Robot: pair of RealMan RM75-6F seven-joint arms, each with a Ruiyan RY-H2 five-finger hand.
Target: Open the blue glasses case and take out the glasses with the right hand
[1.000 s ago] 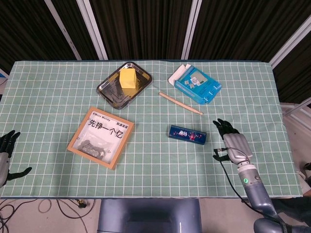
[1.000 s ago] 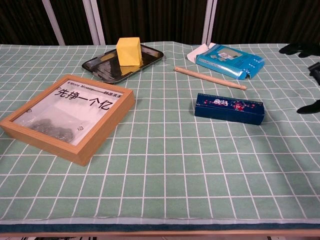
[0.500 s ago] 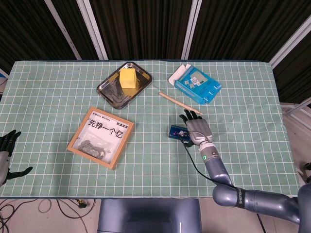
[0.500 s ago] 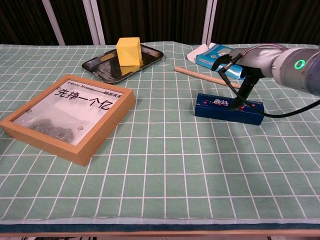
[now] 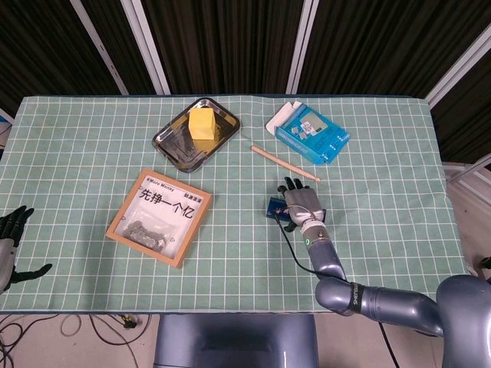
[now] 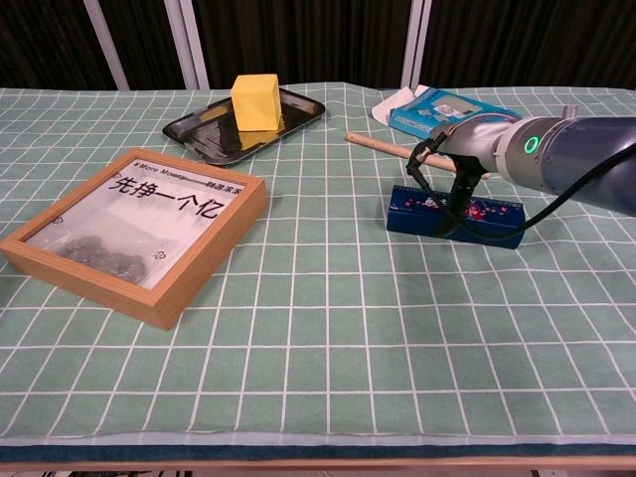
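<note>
Fingers [image 5: 292, 186] of the right hand [image 5: 301, 205] are spread a bit and draped over the top of the blue glasses case [image 5: 274, 208] in the head view, so most of the case is hidden under the palm and only its left end pokes out. It sits on the green checked tablecloth [image 5: 383, 192], just near of the wooden stick [image 5: 285, 162]. From here I can't tell if anything is actually gripped. The left hand [image 5: 9, 238] hovers over the near left part of the table, fingers apart, holding nothing. In the chest view the case [image 6: 489, 219] looks closed and flat, and the right hand [image 6: 444, 194] comes down on its left half, dark fingertips [image 6: 440, 225] over the front face. So I'd say the lid isn't up yet and no glasses are showing: opening and taking them out are both left to do.
</note>
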